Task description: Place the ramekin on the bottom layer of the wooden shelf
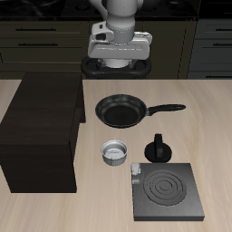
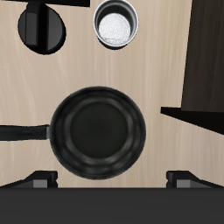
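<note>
1 ramekin point(image 1: 114, 152) well forward of the wide-open, empty tool point(image 1: 117, 66), beyond frying pan point(image 1: 121, 111)

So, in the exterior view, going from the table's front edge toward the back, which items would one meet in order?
Stove → ramekin → frying pan → the gripper above the table's back. The small black pot and the wooden shelf overlap these, so I leave them out.

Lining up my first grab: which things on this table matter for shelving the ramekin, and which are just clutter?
Job items:
small round light-grey ramekin
large dark brown wooden shelf

Just lying about:
black frying pan with long handle
small black knobbed pot
flat black square stove with spiral burner
</note>
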### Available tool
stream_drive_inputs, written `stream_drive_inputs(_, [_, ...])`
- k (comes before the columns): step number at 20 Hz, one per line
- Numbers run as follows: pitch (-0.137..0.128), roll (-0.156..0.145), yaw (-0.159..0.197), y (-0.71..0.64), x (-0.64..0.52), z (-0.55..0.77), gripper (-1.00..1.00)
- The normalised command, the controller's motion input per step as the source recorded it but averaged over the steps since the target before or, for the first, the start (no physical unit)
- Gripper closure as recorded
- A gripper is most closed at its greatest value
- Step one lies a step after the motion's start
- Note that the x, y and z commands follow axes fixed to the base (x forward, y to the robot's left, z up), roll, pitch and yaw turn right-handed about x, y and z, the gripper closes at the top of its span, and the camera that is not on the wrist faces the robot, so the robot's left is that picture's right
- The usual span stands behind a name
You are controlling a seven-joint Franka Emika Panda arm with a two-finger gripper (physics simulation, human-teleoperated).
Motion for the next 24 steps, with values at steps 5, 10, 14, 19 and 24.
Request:
stream_drive_inputs(5, [-0.002,-0.001,-0.003,0.04,0.29,-0.06,-1.0])
stream_drive_inputs(10, [-0.029,0.008,-0.021,0.02,0.31,0.02,-1.0])
stream_drive_inputs(14, [0.047,-0.004,-0.025,-0.06,0.44,-0.03,-1.0])
stream_drive_inputs(19, [0.013,-0.012,-0.007,-0.06,0.26,-0.02,-1.0])
stream_drive_inputs(24, [0.02,-0.001,-0.019,-0.04,0.26,0.0,-1.0])
